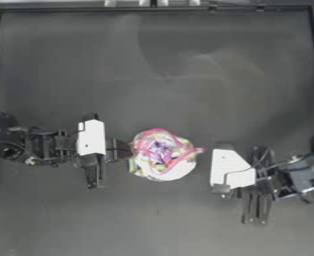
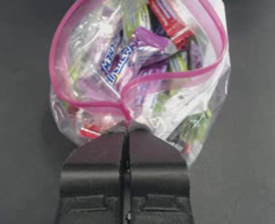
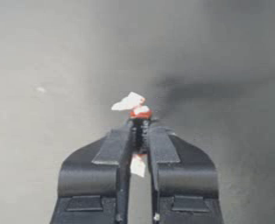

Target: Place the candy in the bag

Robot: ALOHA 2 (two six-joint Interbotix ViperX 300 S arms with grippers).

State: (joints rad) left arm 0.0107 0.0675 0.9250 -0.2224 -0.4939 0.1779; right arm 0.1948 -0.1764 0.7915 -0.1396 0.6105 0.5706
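Soft, even light falls from above onto the dark matte worktop, leaving a pale sheen across its far middle in the top view, which is soft overall. The clear plastic bag with the pink strip shows bright glare on its folds. In the right wrist view the worktop behind is blurred, with a dark smudged shadow.

Both arms are dark metal with white wrist housings (cables trailing) and black wedge-shaped jaws.
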